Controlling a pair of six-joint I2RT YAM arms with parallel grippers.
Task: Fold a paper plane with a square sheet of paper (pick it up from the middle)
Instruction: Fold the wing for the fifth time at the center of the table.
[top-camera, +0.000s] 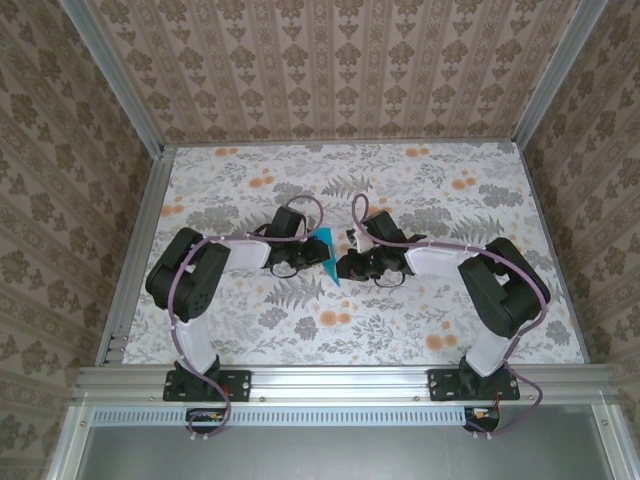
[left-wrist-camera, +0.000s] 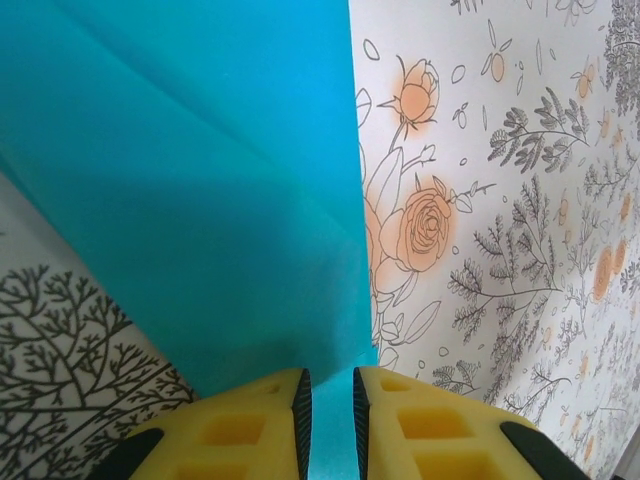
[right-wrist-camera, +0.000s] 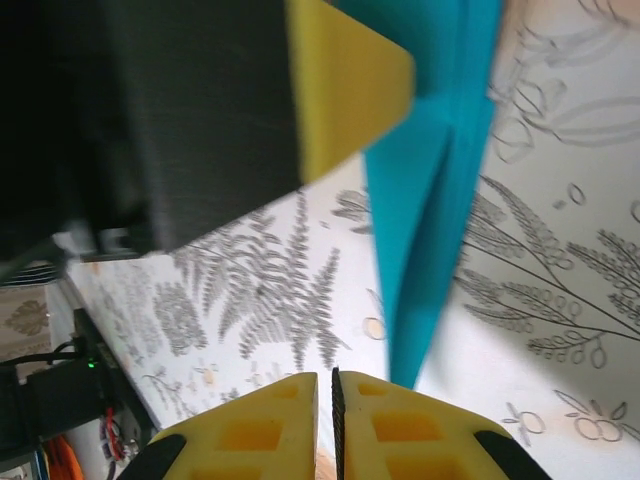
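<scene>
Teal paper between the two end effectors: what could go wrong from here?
The left end effector pinches the folded teal paper near one edge only, so the paper could slip or twist out.
The right end effector is shut, with the paper's tip beside its jaws, not between them. Moving in could crumple the tip.
The end effectors sit close together and might collide.

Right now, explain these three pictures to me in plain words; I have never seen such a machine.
Two robot arms are bolted at the near edge of a flower-patterned table. The overhead picture shows both: left arm, right arm. The other two pictures come from a camera on each wrist, so the yellow fingers at the bottom are that arm's own. The left fingers pinch a folded teal paper. The right fingers are almost together beside the paper's pointed end, nothing visibly between them.
</scene>
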